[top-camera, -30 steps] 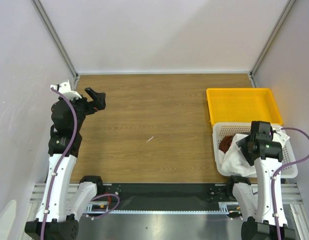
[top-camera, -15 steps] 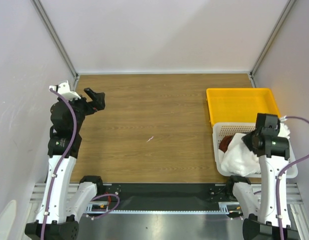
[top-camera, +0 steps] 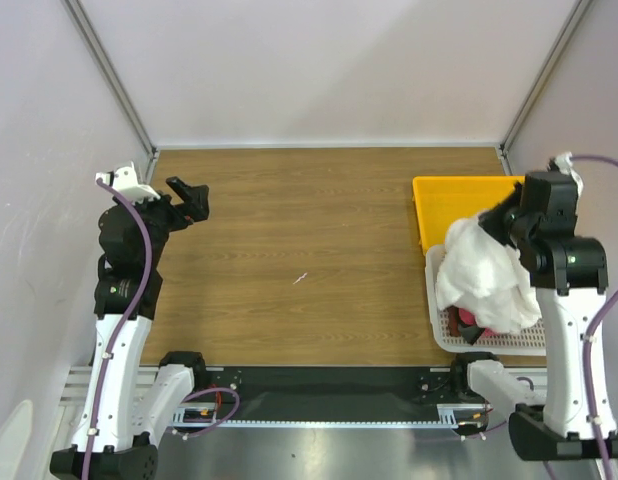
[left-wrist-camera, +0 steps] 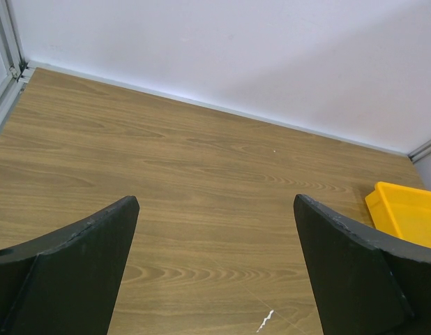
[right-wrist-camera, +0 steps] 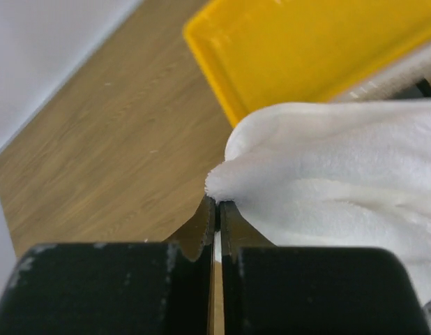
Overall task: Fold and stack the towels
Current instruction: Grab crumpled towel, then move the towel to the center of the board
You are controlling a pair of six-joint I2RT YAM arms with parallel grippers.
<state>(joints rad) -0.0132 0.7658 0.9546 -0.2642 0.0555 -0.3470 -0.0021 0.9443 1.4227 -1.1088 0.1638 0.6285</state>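
At the frame's right edge, the right gripper (right-wrist-camera: 217,208) pinches a corner of the white towel (top-camera: 484,275), jaws clamped tight on the cloth, which hangs bunched over the white basket (top-camera: 489,345) beside the yellow tray (top-camera: 451,197). At left, the left gripper (left-wrist-camera: 215,202) hovers above the wooden table (top-camera: 309,230), jaws wide, holding nothing.
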